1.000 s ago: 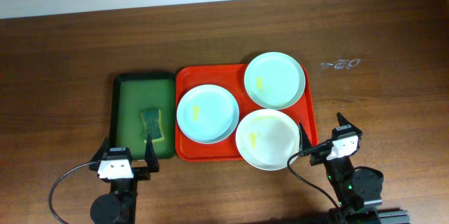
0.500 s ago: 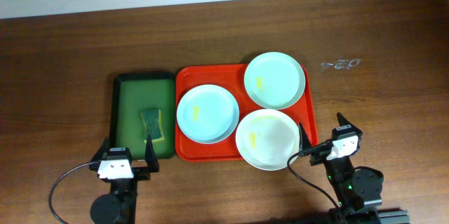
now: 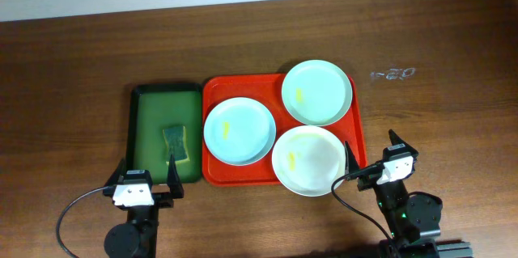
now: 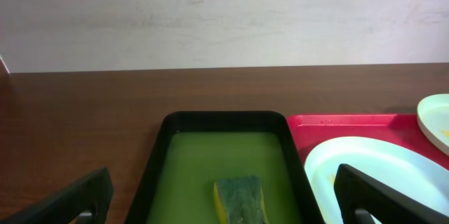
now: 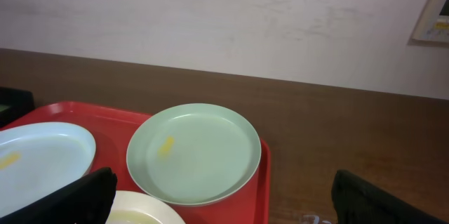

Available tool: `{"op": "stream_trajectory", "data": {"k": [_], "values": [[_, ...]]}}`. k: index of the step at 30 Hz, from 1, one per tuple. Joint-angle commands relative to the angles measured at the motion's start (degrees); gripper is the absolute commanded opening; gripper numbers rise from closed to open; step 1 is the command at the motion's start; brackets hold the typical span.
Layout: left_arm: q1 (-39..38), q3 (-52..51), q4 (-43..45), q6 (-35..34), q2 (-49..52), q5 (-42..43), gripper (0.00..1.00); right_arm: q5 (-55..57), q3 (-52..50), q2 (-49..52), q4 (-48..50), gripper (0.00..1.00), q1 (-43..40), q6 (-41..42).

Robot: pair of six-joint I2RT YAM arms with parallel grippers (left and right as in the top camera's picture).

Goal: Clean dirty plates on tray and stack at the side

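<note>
While fingers (image 5: 84, 196) spread wide, plates (image 5: 193, 152) lie just ahead.

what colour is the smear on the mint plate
A yellow smear on the mint plate, clearest in the right wrist view.

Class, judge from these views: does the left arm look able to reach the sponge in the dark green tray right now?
Probably yes. The left end effector is open at the near end of the dark green tray. The sponge lies uncovered straight ahead, with nothing over it.
</note>
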Motion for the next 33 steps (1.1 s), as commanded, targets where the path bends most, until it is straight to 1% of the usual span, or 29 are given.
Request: {"op": "stream_trajectory", "data": {"k": [1,5,6,7,8,9,11,13,14,16,18,20,21,23,24,25,26,27,29,31,32,33], "values": [[-0.22,-0.17,-0.13,0.87,-0.55,1.11,0.99,0.94,-0.31,-0.37,-0.37,0.98,0.33,0.48],[-0.22,-0.17,-0.07,0.85,-0.55,1.14,0.99,0.85,-0.31,-0.37,-0.39,0.98,0.33,0.63],[-0.22,-0.13,0.90,-2.21,-0.55,2.47,0.99,-0.61,-0.31,-0.37,-0.07,0.98,0.33,0.72],[-0.22,0.92,2.34,-4.52,-0.55,5.60,0.99,-1.09,0.11,-0.37,0.00,0.98,0.33,0.72],[-0.22,3.96,1.99,-4.52,-0.55,6.51,0.99,-1.81,1.70,-0.37,-1.53,0.98,0.33,0.74],[-0.22,8.76,-0.63,-4.50,-0.52,6.49,0.99,-1.90,4.37,-0.37,-3.34,0.98,0.33,2.51],[-0.22,22.29,-9.70,-3.23,1.44,6.47,0.99,-1.90,9.99,0.02,-6.16,0.98,0.33,4.37],[-0.22,34.69,-16.11,-1.22,6.47,6.47,0.99,-1.90,16.83,2.12,-9.01,0.98,0.33,4.37],[-0.22,42.29,-20.24,-1.22,10.67,6.51,0.99,-1.88,23.32,5.73,-12.50,0.98,0.33,4.35],[-0.22,56.04,-28.04,-1.22,19.67,7.17,0.99,-1.92,33.11,13.20,-18.27,0.98,0.33,4.35],[-0.22,66.71,-35.58,-0.37,27.61,7.98,0.99,-1.95,44.00,22.34,-25.24,0.98,0.33,4.35],[-0.22,79.76,-46.23,-0.37,39.10,7.98,0.99,-1.95,58.29,35.82,-36.11,0.98,0.33,4.35],[-0.22,84.46,-50.27,-0.37,44.04,8.00,0.99,-2.03,63.23,40.89,-40.44,0.98,0.33,4.35],[-0.22,92.28,-59.19,-0.39,53.29,8.02,0.99,-5.86,74.36,53.57,-50.90,0.98,0.33,4.35],[-0.22,96.63,-66.51,-0.39,59.93,8.02,0.99,-8.11,78.25,59.30,-54.71,0.98,0.33,4.35],[-0.22,97.85,-69.44,-0.39,62.60,8.00,0.99,-9.70,80.35,63.01,-56.74,0.98,0.33,4.35],[-0.22,98.51,-72.94,-0.42,67.23,8.00,0.99,-13.22,82.53,69.35,-58.73,0.98,0.37,4.35],[-0.22,98.51,-74.42,-0.44,70.75,8.59,0.99,-15.91,82.58,72.63,-58.71,0.98,0.37,4.35],[-0.22,98.51,-77.42,-0.42,77.75,14.58,0.99,-18.82,82.60,79.87,-58.01,0.99,0.37,4.33],[-0.22,98.51,-77.44,-0.42,82.79,15.69,0.99,-21.07,82.58,83.71,-58.03,0.99,0.37,4.33],[-0.22,98.51,-77.48,-0.44,85.11,15.67,0.98,-22.73,82.58,85.33,-57.33,0.83,0.44,4.33],[-0.24,98.49,-77.68,-0.44,88.30,15.67,0.84,-22.71,82.55,86.66,-56.00,0.72,0.76,4.33]]}}
